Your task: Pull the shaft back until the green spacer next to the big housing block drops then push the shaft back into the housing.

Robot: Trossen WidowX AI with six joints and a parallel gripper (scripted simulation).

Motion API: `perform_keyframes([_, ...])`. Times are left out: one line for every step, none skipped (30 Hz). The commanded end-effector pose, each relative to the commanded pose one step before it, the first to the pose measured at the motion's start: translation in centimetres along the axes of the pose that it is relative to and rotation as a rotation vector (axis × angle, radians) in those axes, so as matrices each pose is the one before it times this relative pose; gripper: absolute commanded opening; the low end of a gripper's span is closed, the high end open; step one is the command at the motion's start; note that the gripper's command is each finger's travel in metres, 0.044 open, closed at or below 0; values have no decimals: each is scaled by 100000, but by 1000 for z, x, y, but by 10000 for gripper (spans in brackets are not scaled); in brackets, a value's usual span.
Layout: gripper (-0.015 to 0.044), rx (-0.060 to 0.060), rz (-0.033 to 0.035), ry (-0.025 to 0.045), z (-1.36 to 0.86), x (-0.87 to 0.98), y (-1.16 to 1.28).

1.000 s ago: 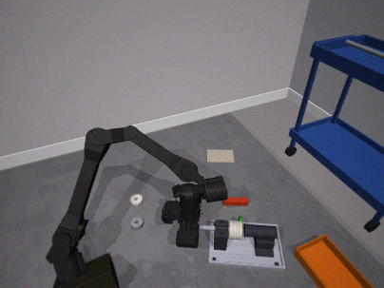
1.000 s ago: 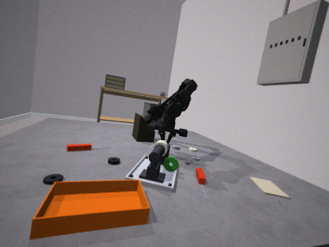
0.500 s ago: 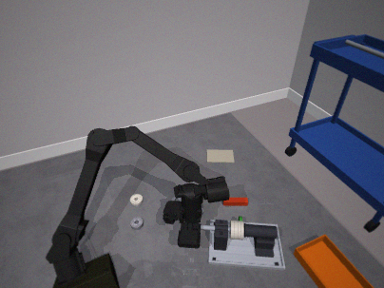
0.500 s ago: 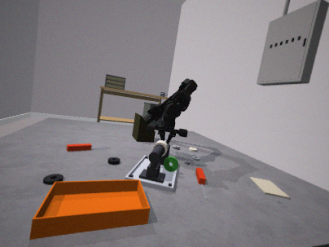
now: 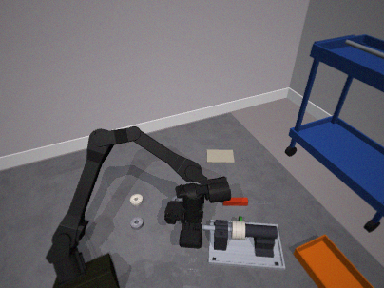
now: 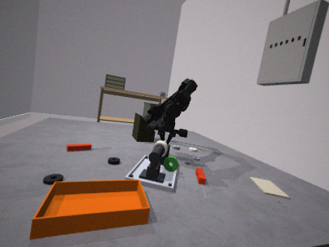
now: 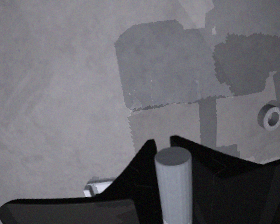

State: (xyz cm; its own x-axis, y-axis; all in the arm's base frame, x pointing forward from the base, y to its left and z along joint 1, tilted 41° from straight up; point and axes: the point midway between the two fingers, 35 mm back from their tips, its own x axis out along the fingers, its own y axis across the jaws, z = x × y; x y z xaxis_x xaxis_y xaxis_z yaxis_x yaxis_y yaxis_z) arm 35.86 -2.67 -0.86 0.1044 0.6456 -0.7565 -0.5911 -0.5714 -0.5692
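Observation:
My gripper (image 7: 163, 145) (image 5: 198, 228) is shut on the grey shaft (image 7: 175, 187) (image 5: 206, 227), near its free end. The shaft runs through the black upright bracket (image 5: 220, 235) towards the big dark housing block (image 5: 264, 232) (image 6: 154, 157). Cream spacers (image 5: 239, 230) (image 6: 161, 144) sit around the shaft, against the housing's face as far as I can tell. The green spacer (image 6: 173, 164) (image 5: 240, 219) is off the shaft, on edge beside the pale base plate (image 5: 238, 259) (image 6: 173, 185). Whether it leans on the plate is unclear. The shaft's far end is hidden.
An orange tray (image 5: 333, 267) (image 6: 98, 203) stands beyond the housing end. A red-handled tool (image 5: 236, 201) (image 6: 200, 176) lies behind the plate. A cream ring (image 5: 136, 199) and a grey ring (image 5: 137, 220) lie towards the arm's base. Black rings (image 6: 114, 160) (image 6: 53, 178) lie on the other side.

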Motion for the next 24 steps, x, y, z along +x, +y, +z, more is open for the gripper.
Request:
perform_keyframes([0, -192, 208, 617, -326, -91, 17])
perform_keyframes([0, -1, 0, 2, -31, -1, 1])
perform_keyframes([0, -1, 0, 2, -31, -1, 0])
perform_keyframes([0, -1, 0, 2, -31, -1, -1])
perform_keyframes([0, -1, 0, 2, -31, -1, 0])
perform_keyframes([0, -1, 0, 2, -31, -1, -1])
perform_keyframes([0, -1, 0, 2, -31, -1, 0])
perform_keyframes([0, -1, 0, 2, -31, -1, 0])
perform_keyframes([0, -1, 0, 2, -31, -1, 0])
perform_keyframes([0, -1, 0, 2, -31, -1, 0])
perform_keyframes([0, -1, 0, 2, -31, -1, 0])
perform_keyframes([0, -1, 0, 2, -31, 0, 0])
perform_keyframes([0, -1, 0, 2, -31, -1, 0])
perform_keyframes([0, -1, 0, 2, -31, -1, 0])
perform_keyframes([0, -1, 0, 2, -31, 0, 0])
perform_keyframes([0, -1, 0, 2, -31, -1, 0])
perform_keyframes([0, -1, 0, 2, -31, -1, 0])
perform_keyframes([0, -1, 0, 2, -31, -2, 0])
perform_keyframes([0, -1, 0, 2, -31, -3, 1])
perform_keyframes([0, -1, 0, 2, -31, -6, 2])
perform_keyframes([0, -1, 0, 2, -31, -7, 2])
perform_keyframes([0, -1, 0, 2, -32, -5, 0])
perform_keyframes([0, -1, 0, 2, -31, -4, -1])
perform_keyframes([0, -1, 0, 2, -31, -3, -1])
